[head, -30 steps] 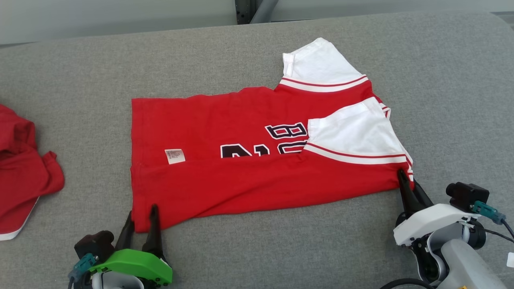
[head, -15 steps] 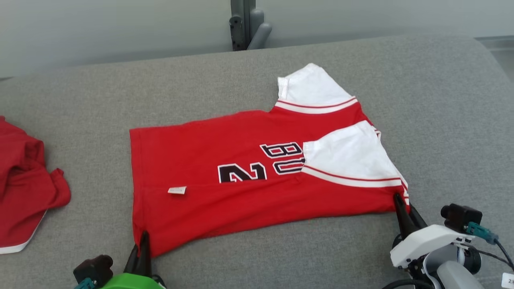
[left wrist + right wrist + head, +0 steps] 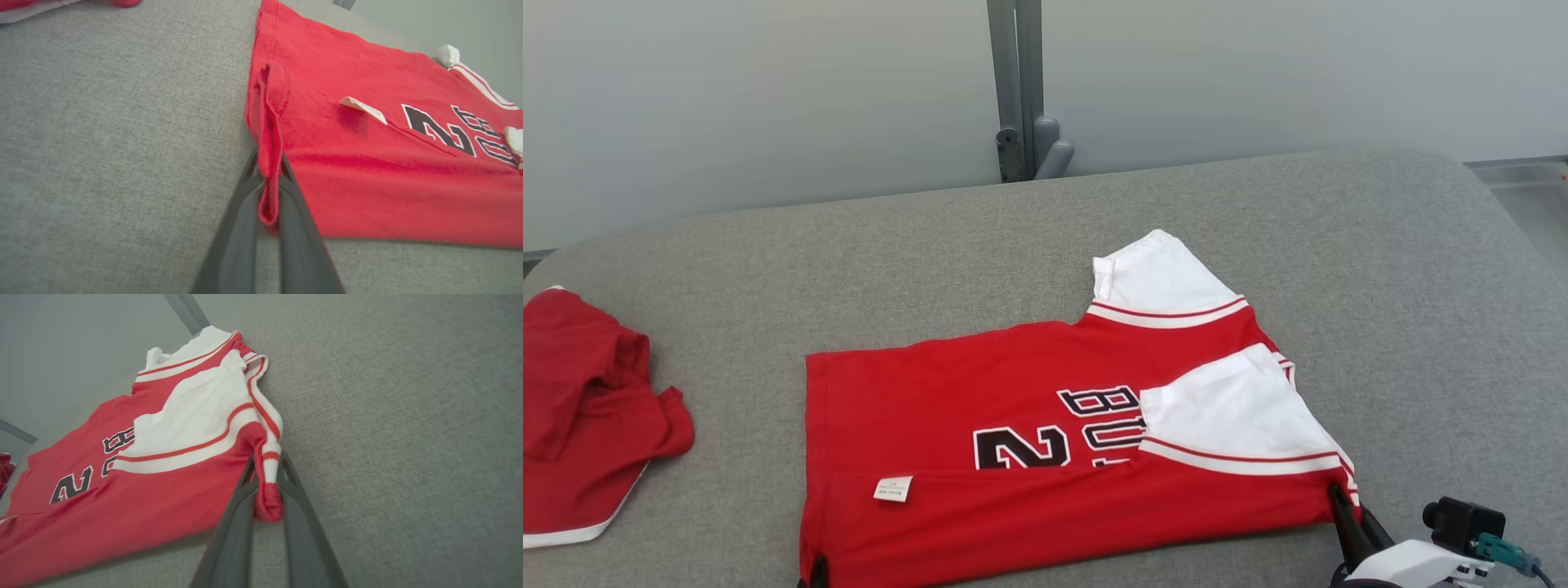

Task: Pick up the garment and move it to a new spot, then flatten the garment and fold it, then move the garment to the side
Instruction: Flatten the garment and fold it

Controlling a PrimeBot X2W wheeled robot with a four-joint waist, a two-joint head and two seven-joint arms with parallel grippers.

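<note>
left fingers are pinching garment hem corner | right fingers are pinching shoulder corner | risk: shallow pinch slipping mid-lift, folded sleeve flopping open

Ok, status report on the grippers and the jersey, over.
Left gripper shut on jersey hem corner. Right gripper shut on its shoulder corner. It lies on grey surface. Second red garment apart, at left.
</note>
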